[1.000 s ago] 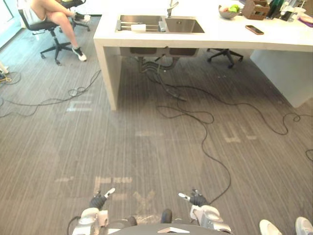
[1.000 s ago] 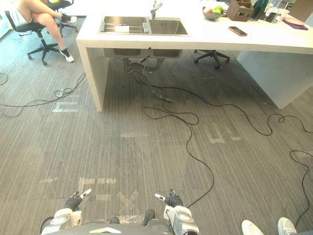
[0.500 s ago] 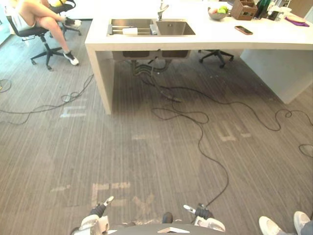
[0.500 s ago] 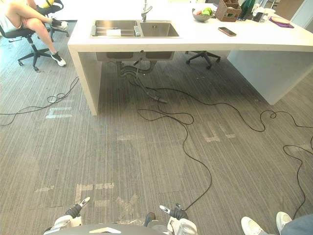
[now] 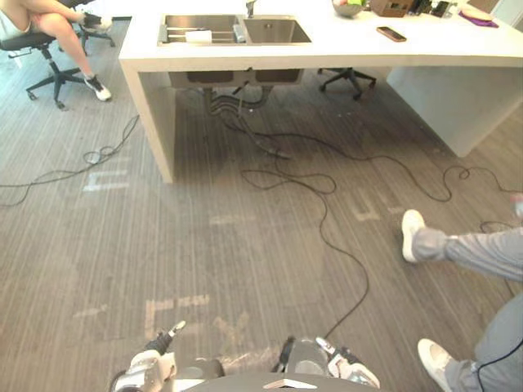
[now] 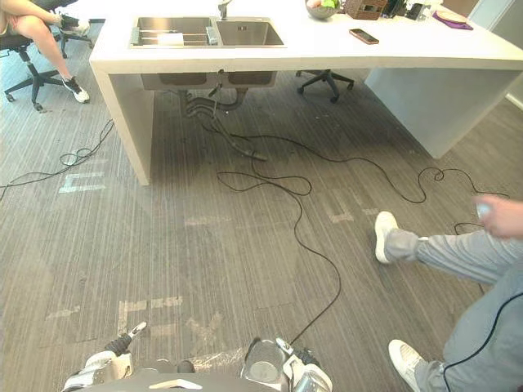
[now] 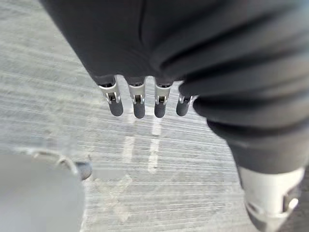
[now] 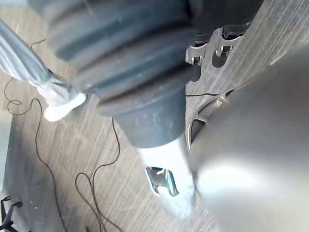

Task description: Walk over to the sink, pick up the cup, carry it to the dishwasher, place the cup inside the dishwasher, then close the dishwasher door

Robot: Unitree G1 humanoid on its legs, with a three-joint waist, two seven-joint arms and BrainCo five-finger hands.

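Observation:
The steel double sink [image 5: 238, 31] is set in the white counter [image 5: 343, 51] far ahead, near its left end. A small white thing [image 5: 198, 36] lies on a rack in the left basin; I cannot tell if it is the cup. My left hand [image 5: 157, 346] hangs low at my side over the carpet, its fingers [image 7: 138, 107] straight and holding nothing. My right hand [image 5: 341, 361] hangs low on the other side, its fingers [image 8: 219, 47] relaxed and also holding nothing.
A person in grey trousers and white shoes [image 5: 413, 234] is stepping in at the right, one foot lifted. Another person sits on an office chair [image 5: 51, 65] at far left. Black cables [image 5: 327, 208] snake across the carpet before the counter. A phone [image 5: 391, 33] and a bowl [image 5: 347, 8] sit on the counter.
The camera has moved, so the counter sits further left in view. The person at the right has stepped forward, one leg now stretched across the floor. My hands stay low.

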